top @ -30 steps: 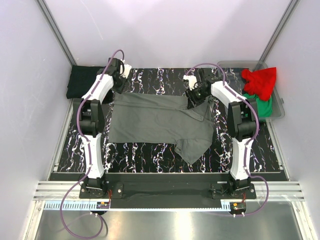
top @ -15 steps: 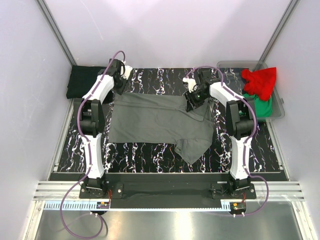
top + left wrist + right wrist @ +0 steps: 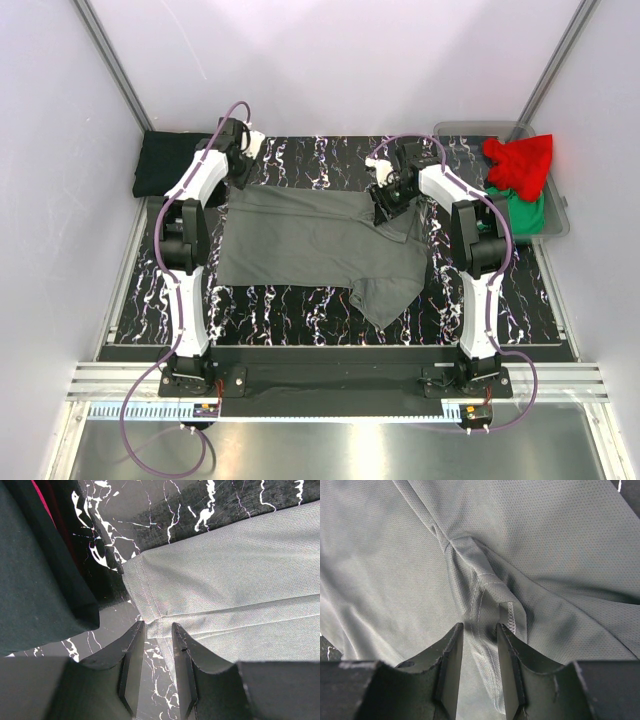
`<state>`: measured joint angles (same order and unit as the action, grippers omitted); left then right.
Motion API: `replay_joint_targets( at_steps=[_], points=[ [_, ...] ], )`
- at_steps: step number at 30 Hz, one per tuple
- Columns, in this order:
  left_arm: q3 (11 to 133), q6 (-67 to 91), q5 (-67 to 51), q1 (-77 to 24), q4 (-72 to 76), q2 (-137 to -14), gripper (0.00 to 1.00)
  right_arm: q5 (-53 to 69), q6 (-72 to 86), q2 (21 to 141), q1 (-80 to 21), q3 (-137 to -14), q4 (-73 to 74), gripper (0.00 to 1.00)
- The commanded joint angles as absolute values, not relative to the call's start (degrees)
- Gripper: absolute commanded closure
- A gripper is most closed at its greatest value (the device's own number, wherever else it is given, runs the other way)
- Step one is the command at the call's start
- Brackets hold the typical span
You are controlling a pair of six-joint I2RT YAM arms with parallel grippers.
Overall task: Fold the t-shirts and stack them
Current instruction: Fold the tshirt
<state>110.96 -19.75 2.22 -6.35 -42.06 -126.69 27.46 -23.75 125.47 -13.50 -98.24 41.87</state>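
The dark grey t-shirt point(image 3: 310, 240) lies spread out at the centre of the marbled table point(image 3: 280, 305), with one sleeve trailing toward the lower right. The left gripper point(image 3: 158, 630) stands at the shirt's upper left corner, its fingers narrowly parted with the hem between them. The right gripper point(image 3: 480, 630) straddles a stitched fold at the upper right in the same way. Neither is clamped on the cloth. A black t-shirt point(image 3: 165, 165) sits at the upper left. Red point(image 3: 520, 160) and green point(image 3: 527, 213) t-shirts rest in the bin point(image 3: 460, 128) at the upper right.
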Motion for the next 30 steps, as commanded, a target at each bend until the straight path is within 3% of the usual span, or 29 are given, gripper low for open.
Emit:
replay_joint_targets(
  at_steps=[1,9,17,30],
  points=[
    [111.44,-20.48,2.81,-6.77,-40.08,-123.22,0.66,26.45,-25.14,125.07,-13.27,-100.46,41.75,0.60],
    [110.66,-20.92,3.25,-6.94,-40.17,-122.52,0.66,26.98,-24.61,127.35,-13.27,-102.83,42.54,0.60],
    [110.83,-21.00,3.16,-6.94,-40.17,-122.52,0.66,37.17,-23.91,124.63,-13.45,-101.78,46.14,0.60],
    [110.74,-20.74,2.72,-7.03,-40.17,-122.17,0.66,34.46,-23.29,119.01,-17.84,-94.84,44.74,0.60]
  ],
)
